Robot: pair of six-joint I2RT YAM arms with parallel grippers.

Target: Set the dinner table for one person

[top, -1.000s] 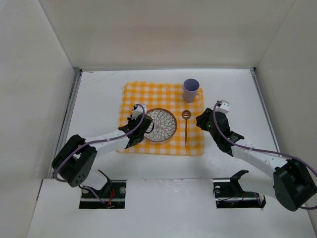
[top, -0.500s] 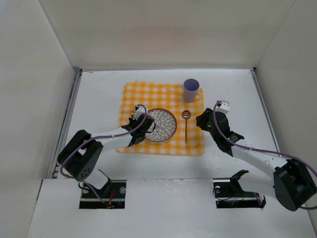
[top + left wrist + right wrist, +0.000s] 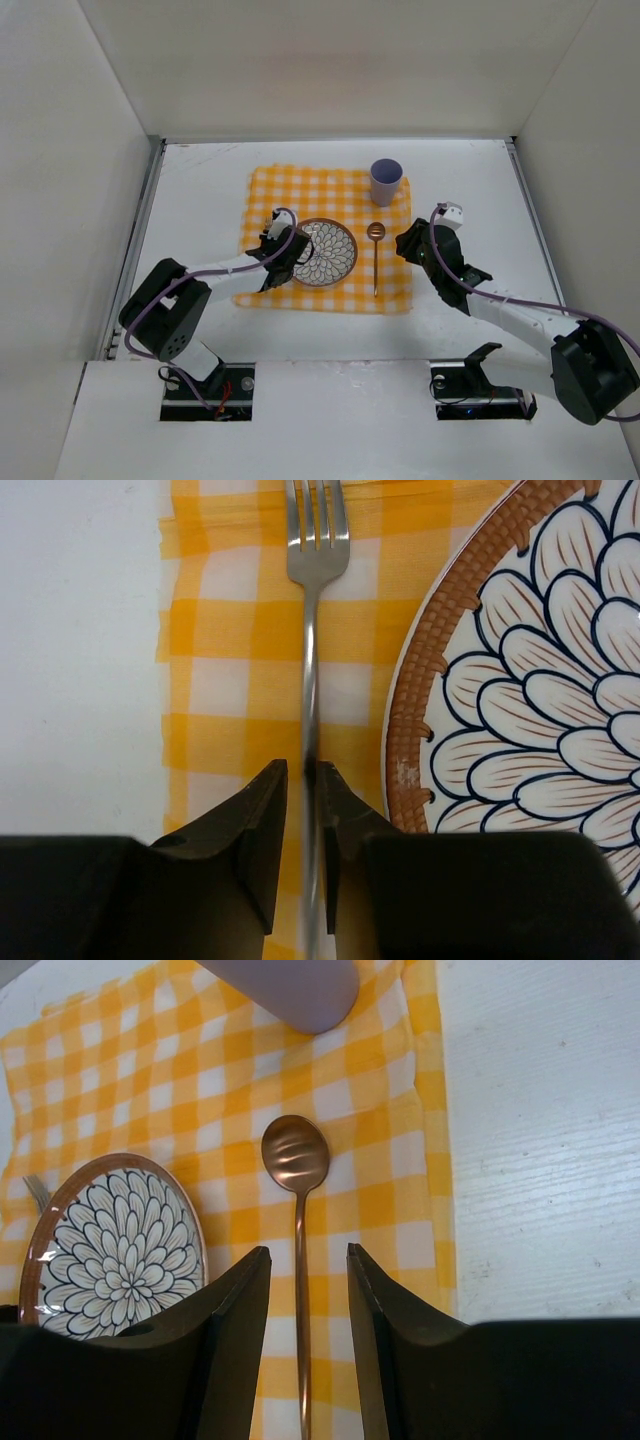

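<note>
Left gripper [image 3: 303, 810] sits low, jaws just opening around the fork [image 3: 312, 630] handle; right gripper [image 3: 308, 1290] hovers, angled downward, jaws parted.

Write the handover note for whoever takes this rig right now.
Left pincer: just opening around the fork at its handle. The fork is lined up along the left side of the plate, on or just above the checked cloth.
Right pincer: open, empty, just right of the spoon, which lies on the cloth right of the plate.
Cup: on the cloth, beyond the spoon.
Done: cloth, plate, spoon and cup laid on the dinner table.
Left: finish releasing the fork, then back both arms off.
</note>
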